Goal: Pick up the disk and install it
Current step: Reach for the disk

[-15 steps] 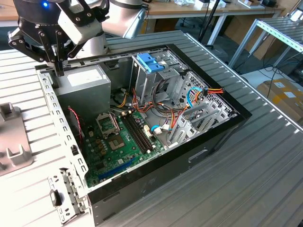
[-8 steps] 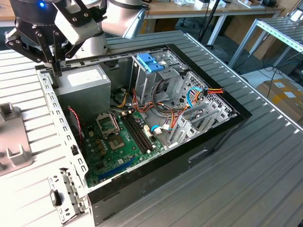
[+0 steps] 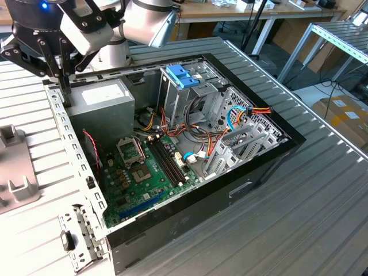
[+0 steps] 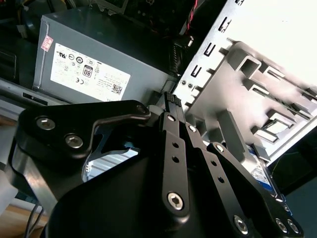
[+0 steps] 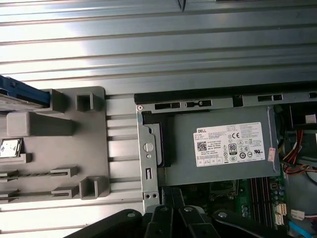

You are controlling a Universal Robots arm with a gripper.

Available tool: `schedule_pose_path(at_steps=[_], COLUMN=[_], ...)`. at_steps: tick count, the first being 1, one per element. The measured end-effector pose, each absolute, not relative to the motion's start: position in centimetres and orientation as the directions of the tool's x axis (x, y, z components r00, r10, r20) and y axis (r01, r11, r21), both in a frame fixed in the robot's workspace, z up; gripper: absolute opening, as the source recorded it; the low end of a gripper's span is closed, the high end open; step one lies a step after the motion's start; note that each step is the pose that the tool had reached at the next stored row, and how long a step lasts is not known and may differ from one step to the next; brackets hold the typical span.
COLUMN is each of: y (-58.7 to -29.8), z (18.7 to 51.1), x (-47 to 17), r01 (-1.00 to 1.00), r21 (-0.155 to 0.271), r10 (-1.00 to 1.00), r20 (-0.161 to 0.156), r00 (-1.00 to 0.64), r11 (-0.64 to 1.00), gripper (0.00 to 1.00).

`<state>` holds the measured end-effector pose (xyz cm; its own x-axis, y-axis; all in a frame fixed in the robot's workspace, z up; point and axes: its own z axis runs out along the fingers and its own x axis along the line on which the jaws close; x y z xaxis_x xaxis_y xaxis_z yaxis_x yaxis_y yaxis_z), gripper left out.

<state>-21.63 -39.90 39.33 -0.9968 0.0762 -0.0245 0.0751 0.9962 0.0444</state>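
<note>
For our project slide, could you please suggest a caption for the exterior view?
Robot pincer poised over the rear edge of the open computer case, beside the grey power supply.

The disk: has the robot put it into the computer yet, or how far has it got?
Nothing looks done yet. The disk lies in the grey holder beside the computer case, not inside it. The gripper is shut and empty, hanging over the case's edge near the power supply. Both the pick-up and the fitting are left.
</note>
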Motion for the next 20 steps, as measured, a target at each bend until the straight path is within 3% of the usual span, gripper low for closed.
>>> schedule_pose_path(at_steps=[20], y=[-39.9], z=[39.3], x=[-23.1], r01=[0.075], r21=[0.044], r10=[0.076], r20=[-0.024], r00=[-0.997], r11=[0.996], gripper=[0.11])
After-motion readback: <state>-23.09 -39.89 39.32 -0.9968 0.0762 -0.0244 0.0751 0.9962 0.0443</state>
